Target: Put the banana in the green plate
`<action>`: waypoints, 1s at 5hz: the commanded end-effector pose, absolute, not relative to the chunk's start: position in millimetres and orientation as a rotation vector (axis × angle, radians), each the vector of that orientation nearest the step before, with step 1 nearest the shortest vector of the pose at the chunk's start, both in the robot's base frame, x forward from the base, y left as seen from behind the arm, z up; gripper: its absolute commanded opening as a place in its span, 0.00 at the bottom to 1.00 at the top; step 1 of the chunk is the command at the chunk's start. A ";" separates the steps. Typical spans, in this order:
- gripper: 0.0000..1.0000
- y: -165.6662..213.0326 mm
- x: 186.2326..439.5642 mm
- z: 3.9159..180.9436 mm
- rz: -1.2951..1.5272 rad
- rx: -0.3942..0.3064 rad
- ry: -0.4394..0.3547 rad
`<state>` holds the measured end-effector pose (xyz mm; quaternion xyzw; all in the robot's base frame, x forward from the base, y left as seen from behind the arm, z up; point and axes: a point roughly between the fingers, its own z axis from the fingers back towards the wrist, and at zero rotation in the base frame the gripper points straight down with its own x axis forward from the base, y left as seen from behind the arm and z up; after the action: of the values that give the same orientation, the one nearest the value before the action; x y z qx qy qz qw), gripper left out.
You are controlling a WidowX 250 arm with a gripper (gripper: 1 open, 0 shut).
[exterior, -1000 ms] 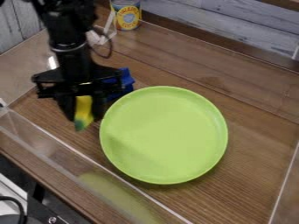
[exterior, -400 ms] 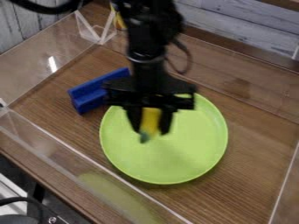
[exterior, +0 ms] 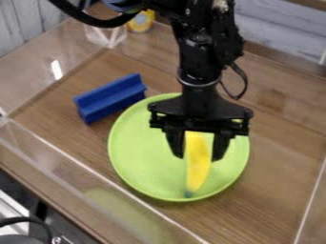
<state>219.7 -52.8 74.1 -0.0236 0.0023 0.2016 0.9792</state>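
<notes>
The green plate (exterior: 133, 143) lies flat on the wooden table, right of centre. The yellow banana (exterior: 197, 164) rests on the plate's right half, its long axis pointing toward the front rim and its upper end between my fingers. My gripper (exterior: 200, 143) hangs straight down over the plate, open, with a dark finger (exterior: 174, 143) standing a little off each side of the banana. The arm's black body hides the plate's far rim.
A blue block (exterior: 109, 97) lies on the table just left of the plate. A yellow can (exterior: 140, 17) stands at the back. Clear plastic walls (exterior: 51, 181) ring the wooden table along the front and left.
The gripper carried the banana from beside the blue block rightward over the plate, came lower, and its fingers have spread apart from the banana, which now rests on the plate.
</notes>
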 end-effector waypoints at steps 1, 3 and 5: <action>1.00 -55.5 229.7 83.2 0.386 -0.067 -0.026; 1.00 -51.9 235.6 84.1 0.377 -0.076 -0.029; 1.00 -50.7 237.8 84.0 0.367 -0.083 -0.027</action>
<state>227.8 -50.3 73.8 -0.0333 0.0066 0.1805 0.9830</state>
